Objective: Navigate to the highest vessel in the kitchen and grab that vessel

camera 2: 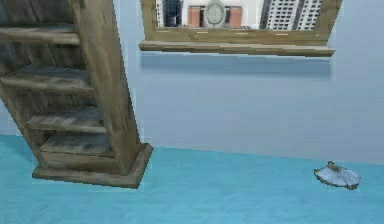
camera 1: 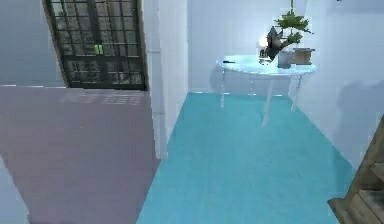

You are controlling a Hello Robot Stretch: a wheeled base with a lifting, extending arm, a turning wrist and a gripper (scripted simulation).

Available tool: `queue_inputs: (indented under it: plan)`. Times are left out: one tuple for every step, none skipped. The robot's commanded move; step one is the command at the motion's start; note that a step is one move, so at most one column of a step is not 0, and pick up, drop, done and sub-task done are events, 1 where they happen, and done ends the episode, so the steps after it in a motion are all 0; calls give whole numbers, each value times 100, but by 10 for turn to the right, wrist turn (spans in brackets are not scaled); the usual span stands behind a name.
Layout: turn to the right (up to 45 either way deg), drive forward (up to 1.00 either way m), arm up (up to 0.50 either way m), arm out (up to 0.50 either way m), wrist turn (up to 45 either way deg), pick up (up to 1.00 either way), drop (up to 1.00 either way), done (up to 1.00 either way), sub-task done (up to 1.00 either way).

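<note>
A round pale-blue table (camera 1: pixel 266 68) on white legs stands at the far end of the turquoise floor in the forward view. On it sit a potted plant (camera 1: pixel 291 38) with green leaves, a small dark item (camera 1: pixel 230 61) near the left rim and a small pale object (camera 1: pixel 265 55) beside the plant. I cannot make out which of these is a vessel.
A white wall corner (camera 1: pixel 158 80) splits the forward view; left of it lie a mauve floor and a dark-framed glass door (camera 1: pixel 97 42). A wooden shelf unit (camera 2: pixel 75 95) stands against the pale wall, to the left of a wood-framed window (camera 2: pixel 236 25). A small grey object (camera 2: pixel 337 175) lies on the floor.
</note>
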Motion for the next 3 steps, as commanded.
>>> queue_inputs:
  plan:
    - [-120, 0, 0, 0, 0, 0, 0, 0, 0]
    - [0, 15, 0, 0, 0, 0, 0, 0, 0]
    - [-150, 0, 0, 0, 0, 0, 0, 0, 0]
